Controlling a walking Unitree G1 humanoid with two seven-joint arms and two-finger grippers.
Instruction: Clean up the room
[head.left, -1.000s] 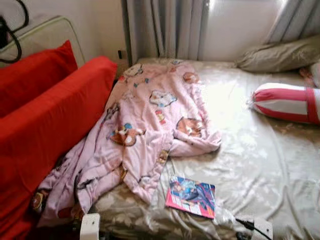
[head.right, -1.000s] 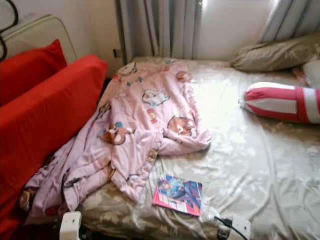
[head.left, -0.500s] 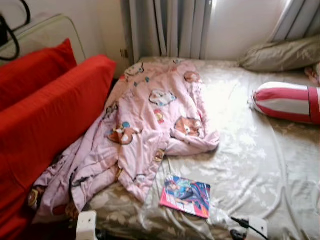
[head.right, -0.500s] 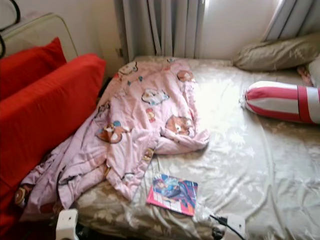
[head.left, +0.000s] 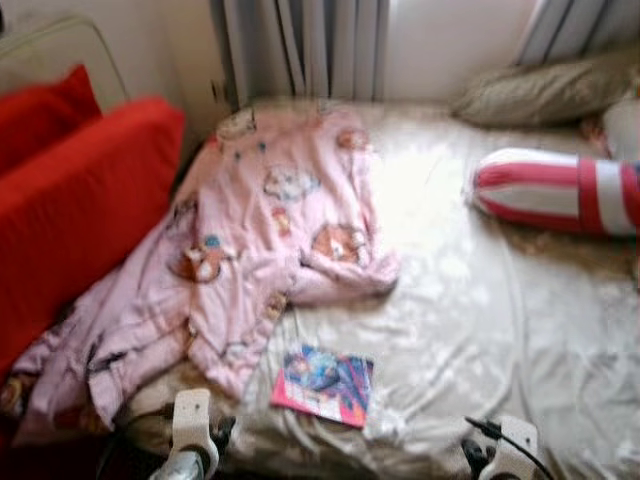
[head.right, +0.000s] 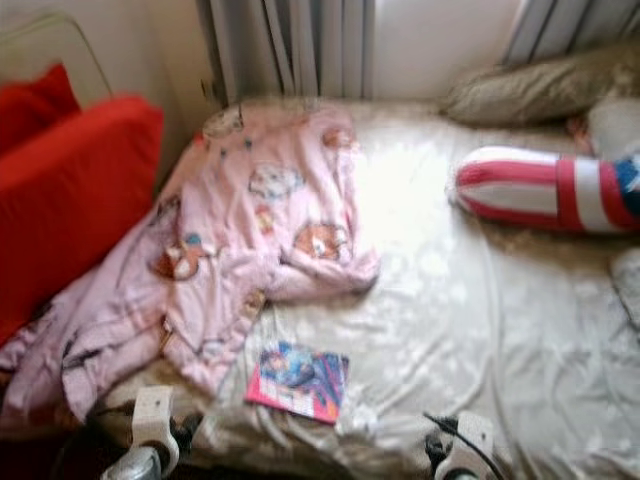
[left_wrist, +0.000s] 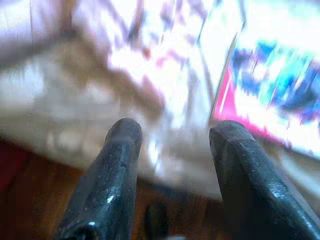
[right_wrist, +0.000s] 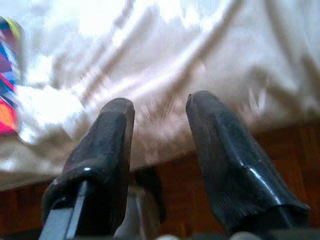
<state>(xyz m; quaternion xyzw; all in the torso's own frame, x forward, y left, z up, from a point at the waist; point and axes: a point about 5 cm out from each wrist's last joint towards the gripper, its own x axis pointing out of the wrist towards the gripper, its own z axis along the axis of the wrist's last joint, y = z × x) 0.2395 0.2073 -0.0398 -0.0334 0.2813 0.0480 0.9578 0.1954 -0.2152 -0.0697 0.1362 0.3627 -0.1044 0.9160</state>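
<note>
1. Two grippers sit low at the near edge of the bed (head.left: 470, 330), the left gripper (left_wrist: 172, 135) with its black fingers spread apart and holding nothing, the right gripper (right_wrist: 157, 107) likewise parted and empty, both poised over the bed's near edge with wooden floor below
2. Ahead of them and a little further onto the bed lies the magazine (head.left: 322, 384), flat on the beige sheet near the near edge, just right of the pink blanket's (head.left: 250, 240) lowest fold; whether they touch is hard to tell in the blur
3. Its long axis runs roughly left to right, slightly skewed, and it lies between the two arms, closer to the left one, so I judge the left gripper better placed to reach forward and to the right for it
4. The blanket trails off the left side of the bed toward the red sofa (head.left: 80, 210); a red-and-white striped bolster (head.left: 555, 190) lies far right
5. No writing or brand is readable; the magazine cover shows only blurred pink and blue colour
</note>
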